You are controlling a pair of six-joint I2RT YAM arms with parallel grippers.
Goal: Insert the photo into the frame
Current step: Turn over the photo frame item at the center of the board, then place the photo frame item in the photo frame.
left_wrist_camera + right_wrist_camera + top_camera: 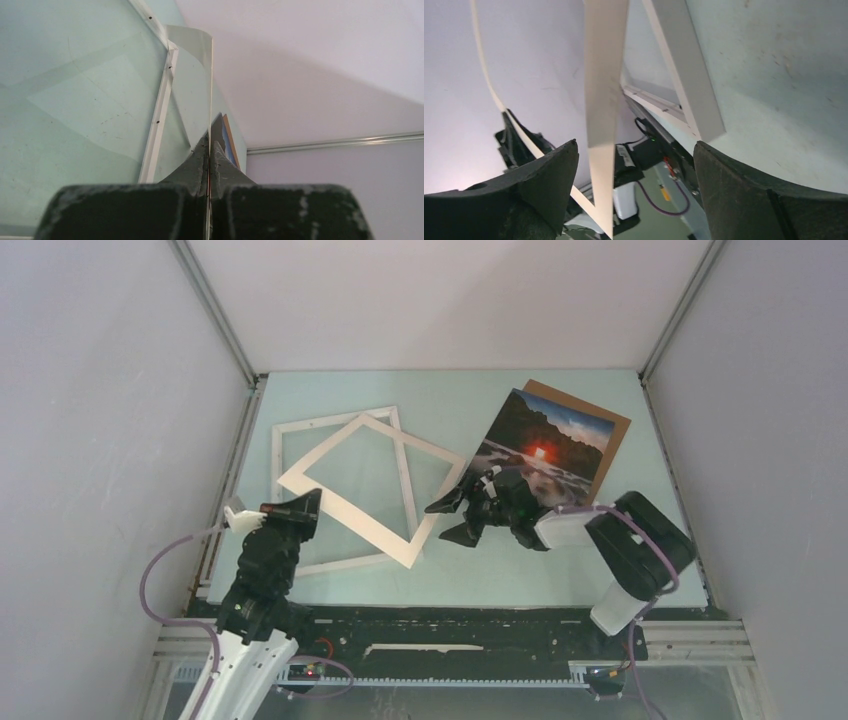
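Observation:
The photo (545, 445), a dark landscape with a red sun glow, lies at the right of the table. The thin white frame (320, 423) lies flat at the left. Tilted over it is a wide cream mat (350, 516). My left gripper (303, 507) is shut on the mat's near-left edge. In the left wrist view the sheet (197, 45) runs edge-on out of the shut gripper (209, 145), above the frame's rail (159, 115). My right gripper (450, 520) stands open by the mat's right corner. In the right wrist view a mat strip (604, 100) hangs between the fingers of this gripper (635, 150), untouched.
A brown backing board (615, 430) lies under the photo, showing at its far right edge. Grey walls close in the pale green table (450, 400) on three sides. The right arm's body (640, 540) sits over the near right of the table.

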